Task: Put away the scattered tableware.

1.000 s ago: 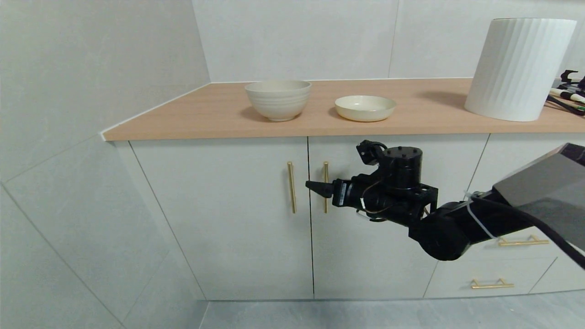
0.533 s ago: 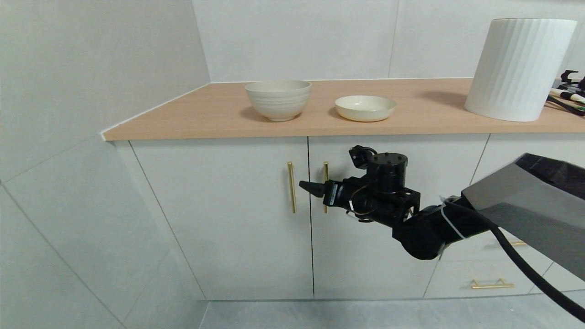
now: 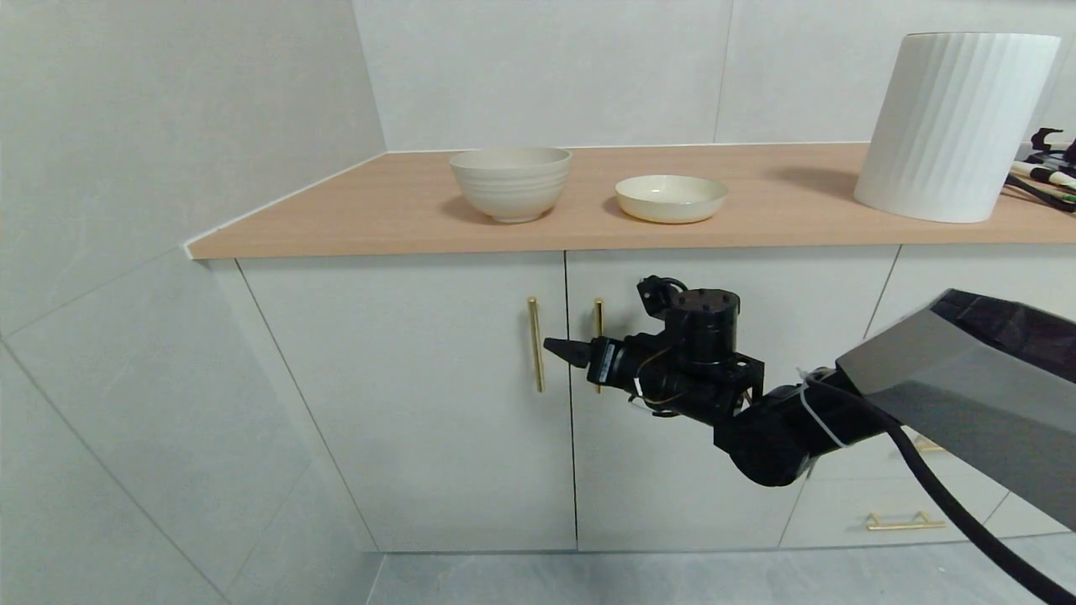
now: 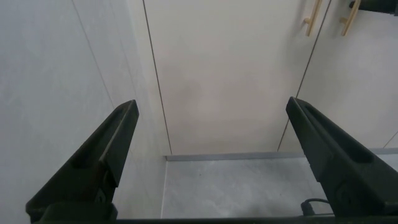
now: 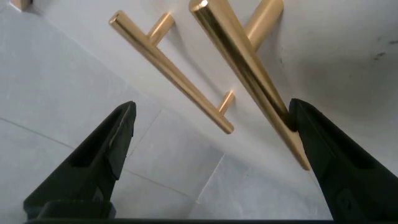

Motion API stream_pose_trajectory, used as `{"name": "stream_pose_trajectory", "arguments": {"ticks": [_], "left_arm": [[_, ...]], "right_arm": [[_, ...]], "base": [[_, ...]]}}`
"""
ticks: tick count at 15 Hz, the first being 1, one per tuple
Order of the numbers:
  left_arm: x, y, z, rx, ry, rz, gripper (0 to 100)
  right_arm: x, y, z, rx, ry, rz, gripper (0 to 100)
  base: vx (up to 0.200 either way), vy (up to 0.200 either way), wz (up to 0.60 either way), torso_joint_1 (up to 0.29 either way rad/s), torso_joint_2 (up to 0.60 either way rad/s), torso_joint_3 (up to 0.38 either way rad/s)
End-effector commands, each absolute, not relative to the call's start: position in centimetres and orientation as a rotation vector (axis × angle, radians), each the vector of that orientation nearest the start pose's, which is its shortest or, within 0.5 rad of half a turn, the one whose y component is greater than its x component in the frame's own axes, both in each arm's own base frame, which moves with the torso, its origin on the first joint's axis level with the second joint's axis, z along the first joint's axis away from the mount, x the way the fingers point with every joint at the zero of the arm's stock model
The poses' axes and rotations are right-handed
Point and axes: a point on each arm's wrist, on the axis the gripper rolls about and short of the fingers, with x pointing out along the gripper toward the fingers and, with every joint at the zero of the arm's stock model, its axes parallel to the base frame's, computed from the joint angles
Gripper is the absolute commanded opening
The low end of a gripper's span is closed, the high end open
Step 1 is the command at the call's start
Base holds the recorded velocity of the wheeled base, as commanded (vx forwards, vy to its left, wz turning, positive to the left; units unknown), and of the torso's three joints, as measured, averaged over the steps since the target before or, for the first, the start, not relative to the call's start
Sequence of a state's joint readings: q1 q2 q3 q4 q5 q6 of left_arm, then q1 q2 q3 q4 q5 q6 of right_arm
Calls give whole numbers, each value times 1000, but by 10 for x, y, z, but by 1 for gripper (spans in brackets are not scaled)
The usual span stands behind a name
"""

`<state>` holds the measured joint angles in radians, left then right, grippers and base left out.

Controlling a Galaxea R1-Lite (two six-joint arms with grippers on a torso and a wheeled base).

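Head view showed the bowl (image 3: 510, 182) and dish (image 3: 671, 198) on the desk (image 3: 378, 220). Below, the right tool (image 3: 559, 349), spread wide, sat at the brass door handles (image 3: 535, 344), perhaps touching one; the left tool (image 4: 210, 109) was spread too.

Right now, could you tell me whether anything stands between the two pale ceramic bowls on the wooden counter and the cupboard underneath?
Yes: the two white cupboard doors below the ribbed beige bowl and shallow cream dish are shut. The right gripper is open at their vertical gold handles, closed on neither.
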<state>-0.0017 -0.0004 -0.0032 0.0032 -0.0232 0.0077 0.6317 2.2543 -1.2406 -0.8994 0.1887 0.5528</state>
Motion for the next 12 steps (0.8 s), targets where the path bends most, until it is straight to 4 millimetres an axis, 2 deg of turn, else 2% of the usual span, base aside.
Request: {"name": "stream_pose_trajectory", "arguments": {"ticks": [1,3,5,8,12], "left_arm": [[-23,0,76,8,0,-25,100],[-23,0,76,8,0,-25,100],[-23,0,76,8,0,-25,100],[-23,0,76,8,1,-25,100],[-23,0,76,8,0,-25,100]], "right_arm": [[353,270,115,494,344,783,100],[349,270,117,496,347,790,100],[336,269,123,494,367,829,100],[316,256,128,483,415,882,100],[265,221,138,469,507,1026,100]], "base": [[0,0,0,0,0,0],[0,0,0,0,0,0],[0,0,0,0,0,0],[0,0,0,0,0,0],[0,0,0,0,0,0]]}}
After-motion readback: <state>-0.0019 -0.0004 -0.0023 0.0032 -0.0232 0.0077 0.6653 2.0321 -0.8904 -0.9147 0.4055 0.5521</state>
